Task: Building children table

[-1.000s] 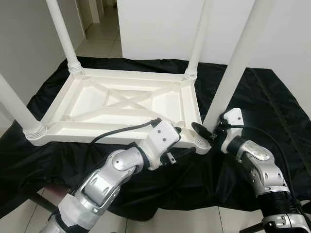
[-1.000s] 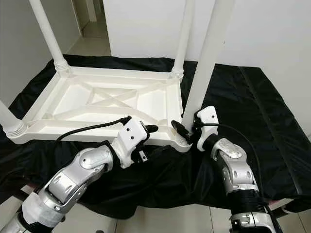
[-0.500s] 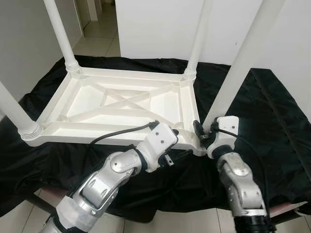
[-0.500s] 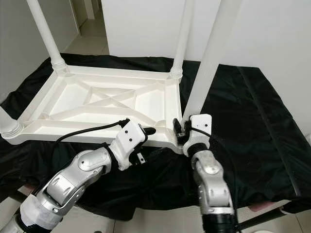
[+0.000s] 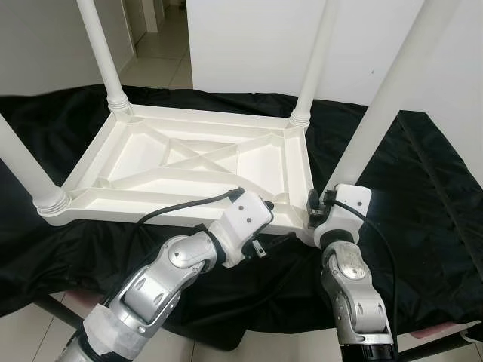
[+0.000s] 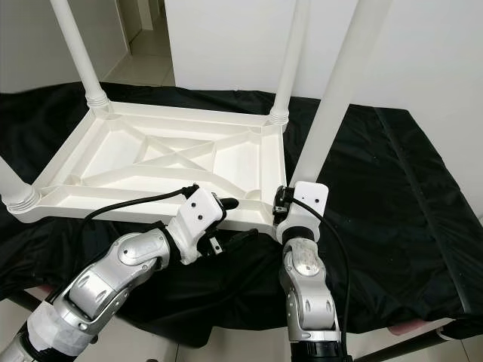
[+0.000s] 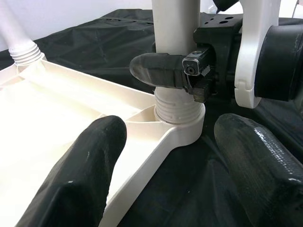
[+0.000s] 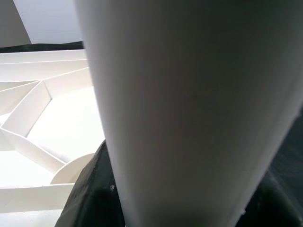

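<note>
**Right hand clamped on the near corner leg of the upturned table**

A white plastic children's table (image 5: pixel 189 162) lies upside down on a black cloth (image 5: pixel 423 181), its ribbed underside facing up. Four white legs stand up from its corners: far left leg (image 5: pixel 102 56), far right leg (image 5: pixel 313 64), near left leg (image 5: pixel 23 170), and the near right leg (image 5: pixel 377 113), which rises at a slight tilt toward the robot's right.

The right hand (image 7: pixel 189 71) is at the base of the near right leg, just above the ribbed collar (image 7: pixel 179 106) where the leg enters its corner socket. One black finger (image 7: pixel 158 71) lies across the front of the leg, touching it, and the wrist body sits on the other side, so the hand is closed around the leg. In the right wrist view the leg (image 8: pixel 189 109) runs close past the camera, with the table's underside (image 8: pixel 42 118) beside it.

The left hand (image 7: pixel 165 175) sits just in front of the table's near edge, beside the same corner. Its two black fingers (image 7: pixel 80 175) are spread apart, gripping nothing; one hovers over the table's rim, the other over the cloth beside the socket. A black cable (image 5: pixel 189 202) loops from the left wrist across the table's near edge.

Pale floor tiles (image 5: pixel 162 49) and a white wall (image 5: pixel 249 38) lie beyond the cloth.
</note>
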`<state>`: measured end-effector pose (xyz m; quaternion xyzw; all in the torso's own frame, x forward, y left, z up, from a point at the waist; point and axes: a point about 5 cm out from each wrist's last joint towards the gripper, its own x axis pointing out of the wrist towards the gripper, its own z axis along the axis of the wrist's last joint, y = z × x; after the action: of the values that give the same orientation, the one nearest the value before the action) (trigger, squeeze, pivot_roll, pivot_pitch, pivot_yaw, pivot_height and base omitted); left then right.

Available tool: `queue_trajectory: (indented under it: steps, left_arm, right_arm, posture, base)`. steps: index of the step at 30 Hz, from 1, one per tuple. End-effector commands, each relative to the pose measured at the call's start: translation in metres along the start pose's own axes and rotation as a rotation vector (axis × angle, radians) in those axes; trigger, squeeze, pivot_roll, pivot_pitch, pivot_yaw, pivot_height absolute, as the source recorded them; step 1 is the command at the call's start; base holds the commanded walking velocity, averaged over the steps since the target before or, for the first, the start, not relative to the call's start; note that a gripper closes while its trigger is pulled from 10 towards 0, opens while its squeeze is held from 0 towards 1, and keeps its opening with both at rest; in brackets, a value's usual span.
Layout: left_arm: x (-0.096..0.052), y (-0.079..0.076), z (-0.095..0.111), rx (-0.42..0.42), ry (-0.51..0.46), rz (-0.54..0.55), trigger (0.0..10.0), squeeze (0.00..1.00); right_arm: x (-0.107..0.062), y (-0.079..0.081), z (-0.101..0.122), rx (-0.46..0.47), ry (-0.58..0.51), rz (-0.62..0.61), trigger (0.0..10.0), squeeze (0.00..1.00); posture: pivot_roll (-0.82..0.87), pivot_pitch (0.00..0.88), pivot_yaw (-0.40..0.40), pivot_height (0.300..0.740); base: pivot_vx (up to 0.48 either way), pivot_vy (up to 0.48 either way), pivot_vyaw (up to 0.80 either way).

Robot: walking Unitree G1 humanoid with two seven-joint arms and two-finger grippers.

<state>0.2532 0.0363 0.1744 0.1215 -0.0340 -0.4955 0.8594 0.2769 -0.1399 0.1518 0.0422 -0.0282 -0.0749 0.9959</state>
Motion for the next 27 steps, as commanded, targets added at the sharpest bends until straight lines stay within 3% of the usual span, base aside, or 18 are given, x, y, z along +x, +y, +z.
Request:
queue_trajectory:
  steps: [1,2,6,14,15,16,21,25,27]
  left_arm:
    - [-0.001,-0.006,0.002,0.004,-0.008,-0.096,10.0,0.00]
    - [0.000,-0.006,0.002,0.004,-0.009,-0.096,10.0,0.00]
    - [0.000,-0.006,0.003,0.005,-0.012,-0.096,10.0,0.00]
    - [0.001,-0.005,0.003,0.007,-0.015,-0.095,10.0,0.00]
    - [0.001,-0.005,0.003,0.008,-0.016,-0.096,10.0,0.00]
    - [0.001,-0.005,0.003,0.008,-0.016,-0.097,10.0,0.00]
    - [0.001,-0.005,0.003,0.009,-0.016,-0.097,10.0,0.00]
    - [0.001,-0.005,0.003,0.009,-0.016,-0.097,10.0,0.00]
    - [0.002,-0.004,0.003,0.013,-0.017,-0.096,10.0,0.00]
  right_arm:
    - [-0.006,0.010,-0.011,0.085,0.055,-0.003,10.0,0.00]
    - [-0.006,0.009,-0.009,0.096,0.036,0.018,10.0,1.00]
    - [-0.005,0.002,-0.001,0.087,-0.013,0.083,10.0,1.00]
    - [-0.001,-0.016,-0.001,0.066,0.011,0.201,10.0,1.00]
    - [0.000,-0.019,0.000,0.048,0.017,0.268,10.0,0.05]
    - [0.002,-0.021,0.002,0.026,0.008,0.326,10.0,0.00]
    - [0.009,-0.026,0.006,-0.075,-0.016,0.506,10.0,0.00]
    - [0.011,-0.027,0.006,-0.097,-0.022,0.537,10.0,0.00]
    - [0.019,-0.031,0.006,-0.118,-0.012,0.644,10.0,0.00]
  posture:
    - [-0.01,0.021,-0.014,0.740]
    - [-0.01,0.018,-0.013,0.740]
    - [-0.01,0.015,-0.015,0.740]
    - [-0.01,0.010,-0.015,0.740]
    - [-0.01,0.009,-0.014,0.740]
    - [-0.01,0.009,-0.015,0.740]
    - [-0.01,0.006,-0.012,0.740]
    - [-0.01,0.006,-0.012,0.740]
    - [-0.01,0.001,-0.010,0.740]
  base:
    - [0.000,0.000,0.00]
    - [0.000,0.000,0.00]
    - [0.000,0.000,0.00]
    - [0.000,0.000,0.00]
    - [0.000,0.000,0.00]
    - [0.000,0.000,0.00]
    - [0.000,0.000,0.00]
    - [0.000,0.000,0.00]
    - [0.000,0.000,0.00]
